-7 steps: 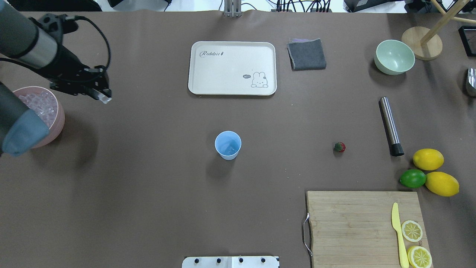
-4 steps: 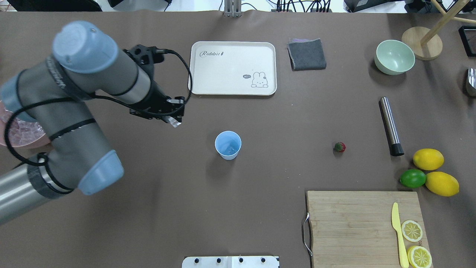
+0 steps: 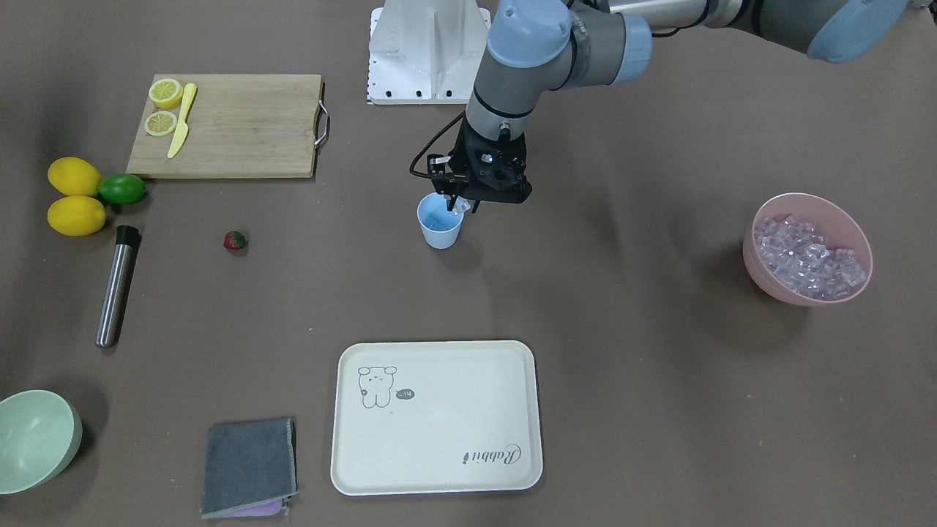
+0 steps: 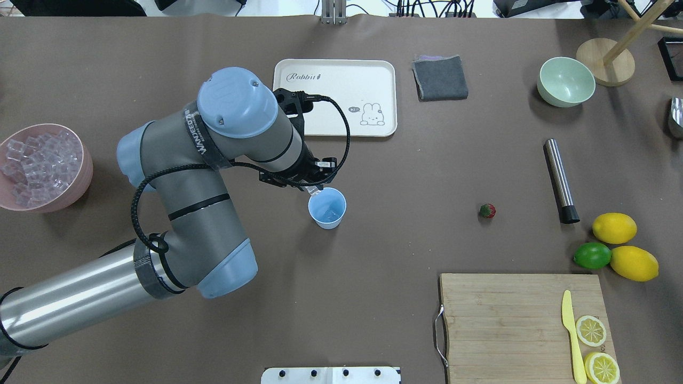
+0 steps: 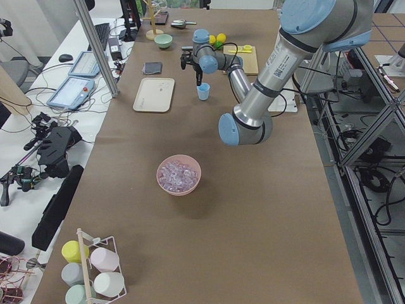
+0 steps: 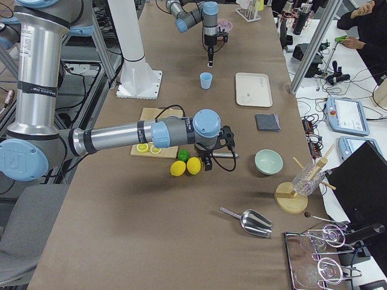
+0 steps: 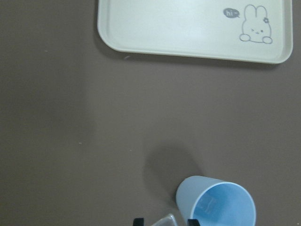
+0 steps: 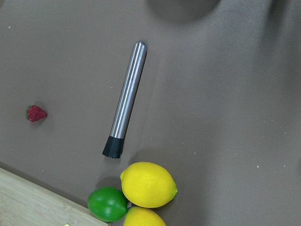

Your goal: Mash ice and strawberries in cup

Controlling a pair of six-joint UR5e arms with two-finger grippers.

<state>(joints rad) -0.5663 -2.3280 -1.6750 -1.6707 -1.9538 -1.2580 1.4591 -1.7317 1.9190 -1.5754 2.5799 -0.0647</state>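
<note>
cup upright, mouth up | left gripper pinching ice cube above rim

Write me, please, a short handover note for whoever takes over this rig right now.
Left gripper: shut on one ice cube, poised at the rim of the cup.
Right gripper: hangs near the muddler; open or shut cannot be told.
Spare ice sits in the pink bowl; the strawberry lies bare, to the robot's right of the cup.
Done: the cup seems to hold one cube.
Left: drop this cube, add strawberry, mash.
</note>
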